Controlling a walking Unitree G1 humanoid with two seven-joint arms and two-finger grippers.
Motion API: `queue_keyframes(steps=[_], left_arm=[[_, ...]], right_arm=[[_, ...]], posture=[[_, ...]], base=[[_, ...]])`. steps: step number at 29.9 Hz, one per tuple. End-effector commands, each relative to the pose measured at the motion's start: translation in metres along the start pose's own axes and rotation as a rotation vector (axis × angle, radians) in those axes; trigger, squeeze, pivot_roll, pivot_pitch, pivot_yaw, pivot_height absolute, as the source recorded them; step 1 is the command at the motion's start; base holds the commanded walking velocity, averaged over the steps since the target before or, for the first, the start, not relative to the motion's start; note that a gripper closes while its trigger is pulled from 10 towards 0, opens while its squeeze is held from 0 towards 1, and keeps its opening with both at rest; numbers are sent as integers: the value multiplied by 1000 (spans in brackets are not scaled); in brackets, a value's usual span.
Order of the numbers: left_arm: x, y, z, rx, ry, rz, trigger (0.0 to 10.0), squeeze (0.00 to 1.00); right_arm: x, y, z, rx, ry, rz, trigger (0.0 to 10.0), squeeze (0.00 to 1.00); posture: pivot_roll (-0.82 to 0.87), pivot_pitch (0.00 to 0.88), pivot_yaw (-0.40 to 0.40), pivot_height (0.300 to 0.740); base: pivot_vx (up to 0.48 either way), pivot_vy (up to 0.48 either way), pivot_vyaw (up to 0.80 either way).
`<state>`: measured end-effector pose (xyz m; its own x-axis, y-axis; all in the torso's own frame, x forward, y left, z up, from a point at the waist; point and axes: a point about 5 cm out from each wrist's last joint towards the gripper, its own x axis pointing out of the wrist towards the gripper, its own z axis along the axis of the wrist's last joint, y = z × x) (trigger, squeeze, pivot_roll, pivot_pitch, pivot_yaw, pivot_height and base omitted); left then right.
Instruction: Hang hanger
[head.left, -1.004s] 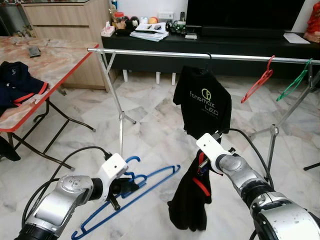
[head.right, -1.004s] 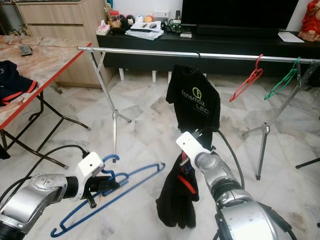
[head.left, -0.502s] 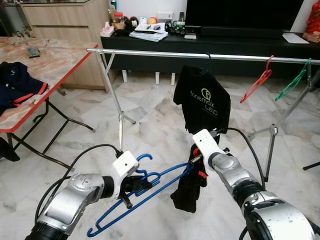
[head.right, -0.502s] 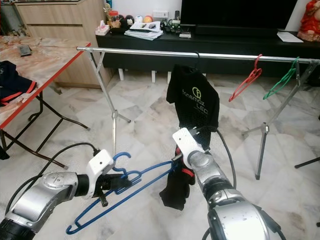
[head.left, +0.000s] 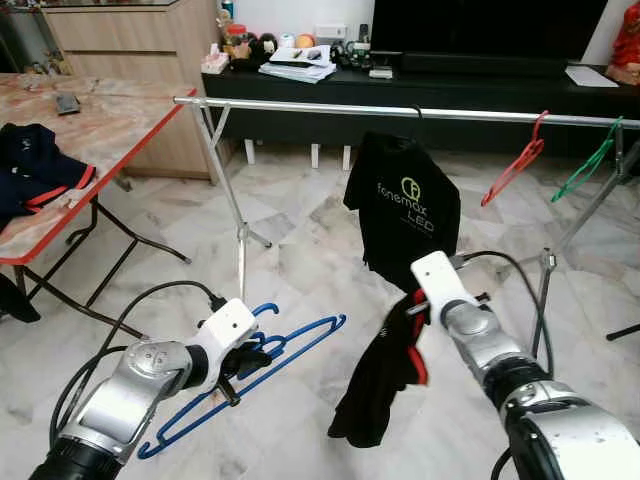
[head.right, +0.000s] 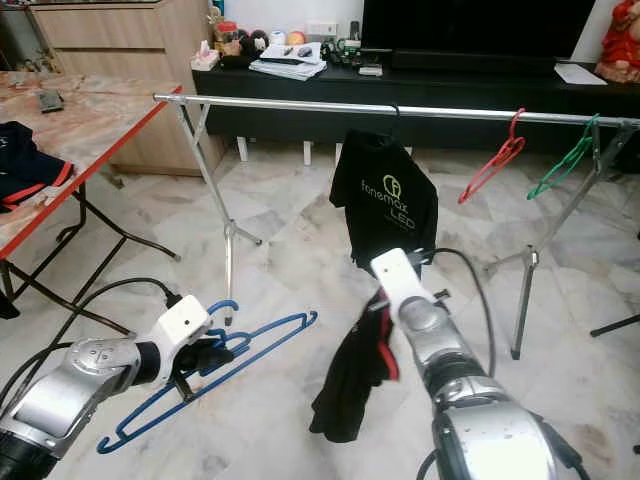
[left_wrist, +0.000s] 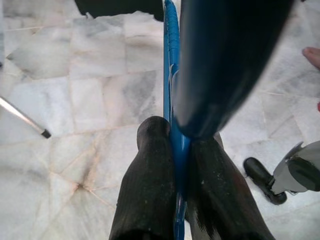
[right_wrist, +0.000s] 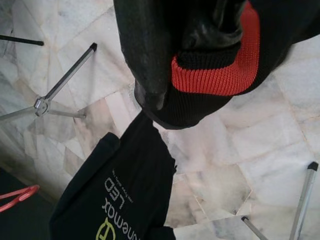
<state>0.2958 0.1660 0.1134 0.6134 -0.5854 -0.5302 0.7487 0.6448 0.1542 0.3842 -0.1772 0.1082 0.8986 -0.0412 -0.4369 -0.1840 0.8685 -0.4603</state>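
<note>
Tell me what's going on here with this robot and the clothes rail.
The left gripper is shut on a blue plastic hanger, held low over the marble floor. The right gripper is shut on a black garment with red trim, which dangles from it. The two are apart, so the garment is not on the hanger yet. Behind them, the silver clothes rail already carries a black printed T-shirt, a red hanger and a green hanger.
</note>
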Motion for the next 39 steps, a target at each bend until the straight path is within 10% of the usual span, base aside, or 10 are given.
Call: queue_keyframes(steps=[1,26,27,29,31,39], left_arm=[[0,-1,1,15,-3,-6,10000,0],[0,-1,1,15,-3,-6,10000,0],[-1,-2,-1,24,5,-21,10000,0],[11,24,-52,-234,-26,359,10000,0],[12,24,-86,-379,2,557,10000,0],[7,12,-114,-433,50,599,10000,0]], right_arm=[[0,-1,9,21,-18,-5,10000,0],[0,-1,9,21,-18,-5,10000,0],[0,-4,7,43,-14,-32,10000,0],[-5,19,-42,483,-10,-11,10000,0],[-12,30,-75,675,14,-40,10000,0],[-23,38,-114,712,106,-83,10000,0]], posture=[[91,51,-2,740],[91,51,-2,740],[91,51,-2,740],[77,75,9,740],[76,77,12,740],[71,80,20,740]], base=[[0,0,0],[0,0,0],[0,0,0],[0,0,0],[0,0,0],[0,0,0]])
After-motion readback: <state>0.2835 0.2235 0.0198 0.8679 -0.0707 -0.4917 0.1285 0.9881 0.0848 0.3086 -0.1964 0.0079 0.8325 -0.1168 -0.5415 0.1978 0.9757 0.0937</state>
